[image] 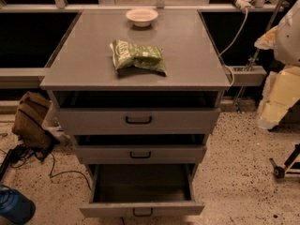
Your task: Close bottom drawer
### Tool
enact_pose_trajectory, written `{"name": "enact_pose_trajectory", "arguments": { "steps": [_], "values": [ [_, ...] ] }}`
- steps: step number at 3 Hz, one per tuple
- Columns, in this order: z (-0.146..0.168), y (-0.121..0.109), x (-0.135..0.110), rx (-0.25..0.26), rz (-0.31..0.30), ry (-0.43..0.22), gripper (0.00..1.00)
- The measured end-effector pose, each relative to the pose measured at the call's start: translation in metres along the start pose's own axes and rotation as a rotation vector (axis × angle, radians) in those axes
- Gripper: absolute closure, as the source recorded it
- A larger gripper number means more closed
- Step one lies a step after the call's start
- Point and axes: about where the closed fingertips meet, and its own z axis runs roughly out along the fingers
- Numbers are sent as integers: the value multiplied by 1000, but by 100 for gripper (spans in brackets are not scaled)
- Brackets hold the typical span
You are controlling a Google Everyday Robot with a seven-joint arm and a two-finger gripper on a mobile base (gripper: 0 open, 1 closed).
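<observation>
Bottom drawer [142, 191]: stood pulled far out, lower centre of frame.
Cabinet [84, 62] top: green bag [138, 56], bowl [141, 17].
Gripper: in frame, open; pale arm [283, 86] at right edge.

I am holding my arm [283, 90] up at the right edge of the view, pale and bent, off to the side. My gripper is showing near that edge, so I am seeing it.
</observation>
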Motion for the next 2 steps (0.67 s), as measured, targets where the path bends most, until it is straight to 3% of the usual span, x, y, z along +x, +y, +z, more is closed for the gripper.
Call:
{"name": "enact_pose_trajectory", "arguments": {
  "steps": [1, 2],
  "values": [
    [5, -1, 0, 3, 10, -8, 0],
    [47, 6, 11, -32, 53, -51, 0]
  ]
}}
